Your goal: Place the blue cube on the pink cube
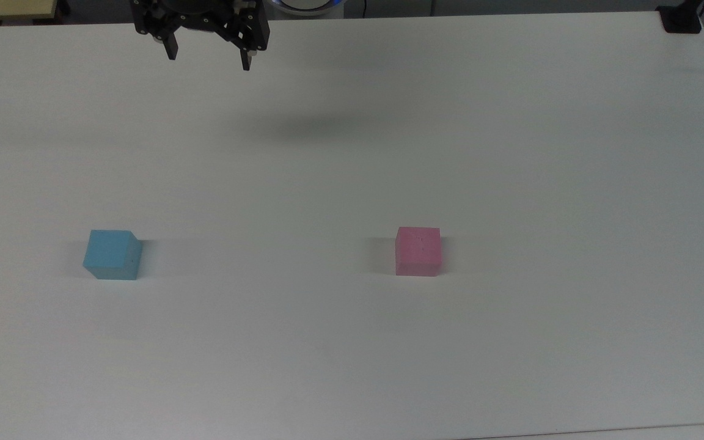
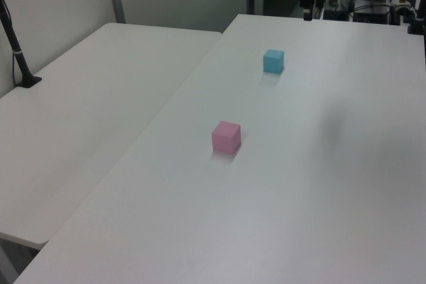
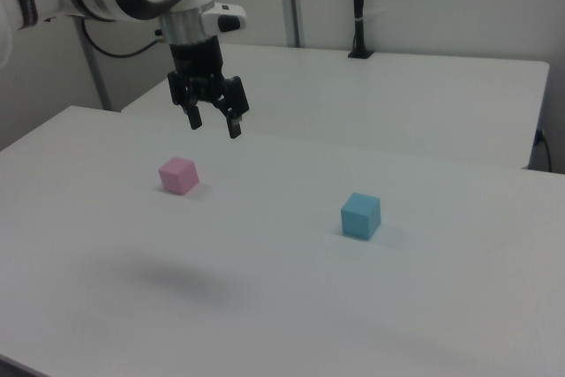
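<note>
The blue cube (image 1: 112, 255) rests on the white table (image 1: 352, 153), toward the top view's left. The pink cube (image 1: 418, 251) sits on the same table well to its right in the top view, with a wide gap between them. Both stand alone, touching nothing: blue cube (image 3: 360, 215), pink cube (image 3: 178, 176); blue cube (image 2: 273, 61), pink cube (image 2: 226, 137). My gripper (image 1: 208, 60) hangs high above the table near its far edge, open and holding nothing. In the right view the gripper (image 3: 215, 127) hovers higher and nearer the camera than the pink cube.
A second white table (image 2: 86, 98) adjoins along a seam. A black post on a clamp base (image 2: 16, 51) stands on it. Another black mount (image 1: 681, 19) sits at the table's far right corner in the top view.
</note>
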